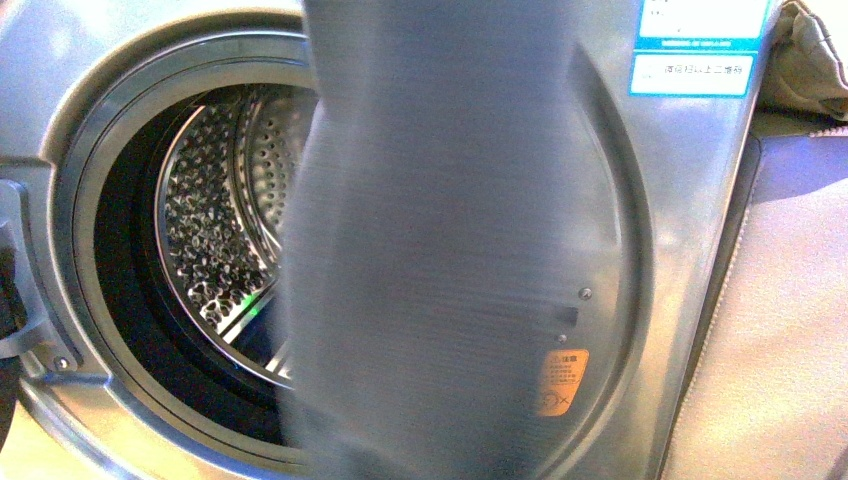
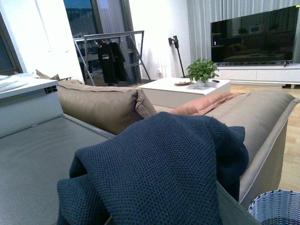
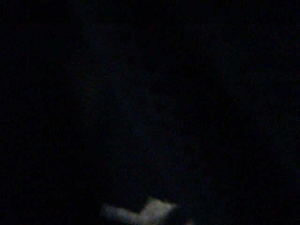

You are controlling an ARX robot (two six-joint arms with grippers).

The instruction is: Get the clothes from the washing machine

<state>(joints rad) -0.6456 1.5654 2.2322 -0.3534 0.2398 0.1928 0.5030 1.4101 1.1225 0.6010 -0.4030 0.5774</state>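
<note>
Top right on the washer (image 1: 690, 200) front, a blue label (image 1: 700, 20) with a white panel, print too blurred to read; just below it, a second label (image 1: 690, 75), blue-framed, with a row of characters, likewise unreadable. Lower right, an orange sticker (image 1: 562, 381) with small dark print and a symbol, illegible. Porthole wide open, perforated steel drum (image 1: 215, 220) showing on the left side, with a green glint low down. Across the middle of the opening, a blurred grey shape (image 1: 440, 250), ribbed and close to the lens, running from top edge to bottom edge; cannot tell what. Right of the washer, a beige cushion (image 1: 815, 60) pressed against its side. From the left wrist, clothes (image 2: 159, 168) seen outside the drum: one dark navy knit garment, bunched close to the lens and hanging from the left gripper in front of the washer. Behind it, a beige sofa (image 2: 267, 117); at the lower corner, a woven basket (image 2: 276, 206), only the rim in frame, contents not visible. Open floor beyond the sofa, then a white table (image 2: 187, 89) with a potted plant (image 2: 202, 70), a dark TV (image 2: 255, 35), and a rack (image 2: 110, 51) hung with dark garments. Right wrist view dark. Jaws on neither arm in sight; right ones spread or pressed together, cannot tell.
</note>
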